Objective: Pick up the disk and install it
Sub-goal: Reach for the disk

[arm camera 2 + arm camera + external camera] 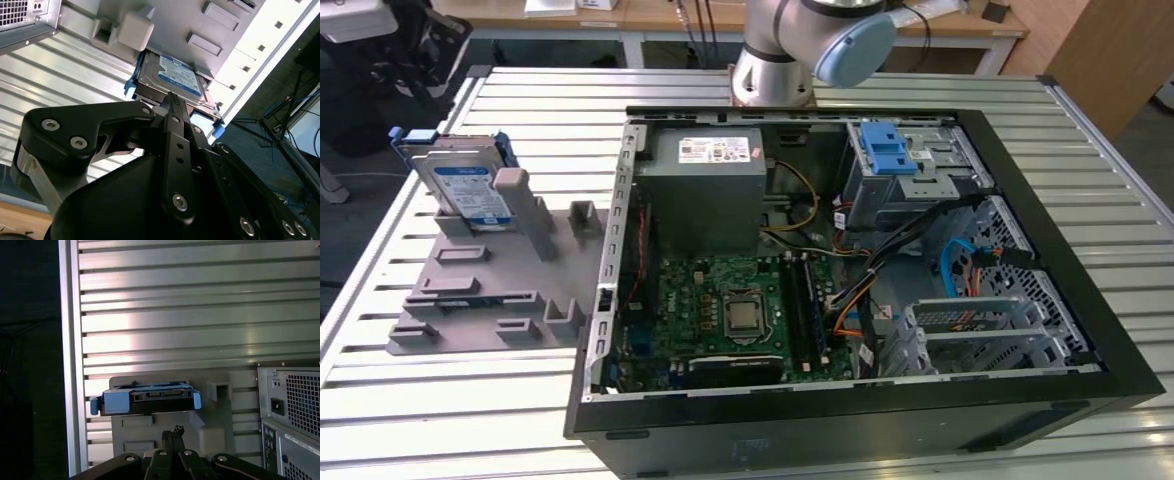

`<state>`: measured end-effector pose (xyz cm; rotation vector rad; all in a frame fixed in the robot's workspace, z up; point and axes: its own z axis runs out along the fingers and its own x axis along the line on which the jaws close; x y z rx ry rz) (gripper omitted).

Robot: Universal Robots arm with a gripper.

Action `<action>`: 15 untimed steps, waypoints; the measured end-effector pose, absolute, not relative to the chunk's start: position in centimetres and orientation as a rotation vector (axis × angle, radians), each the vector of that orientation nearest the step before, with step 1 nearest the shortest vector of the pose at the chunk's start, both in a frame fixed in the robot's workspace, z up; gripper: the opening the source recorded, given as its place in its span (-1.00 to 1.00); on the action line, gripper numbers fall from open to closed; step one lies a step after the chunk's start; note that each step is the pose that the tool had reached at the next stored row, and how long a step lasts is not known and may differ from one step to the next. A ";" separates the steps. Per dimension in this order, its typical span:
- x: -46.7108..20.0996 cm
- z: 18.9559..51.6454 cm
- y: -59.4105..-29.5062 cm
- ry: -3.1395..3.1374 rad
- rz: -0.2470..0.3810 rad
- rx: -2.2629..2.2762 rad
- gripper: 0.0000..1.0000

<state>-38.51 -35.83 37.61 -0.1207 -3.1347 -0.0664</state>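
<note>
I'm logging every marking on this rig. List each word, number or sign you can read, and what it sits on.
No text here can be read.
Disk, white-and-blue label: print too small to read.
Grey metal box, white sticker: print too blurred to read.
Green circuit board: markings too small to read.

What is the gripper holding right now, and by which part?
Nothing. The gripper is empty and apart from the disk, which stands on edge in the grey holder.
</note>
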 end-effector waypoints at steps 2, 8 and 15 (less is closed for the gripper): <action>-38.9 37.6 -35.8 -3.135 -0.066 -0.121 -0.79; -39.8 37.5 -35.8 -3.135 -0.066 -0.121 -0.79; -40.3 37.4 -35.7 -3.134 -0.066 -0.121 -0.79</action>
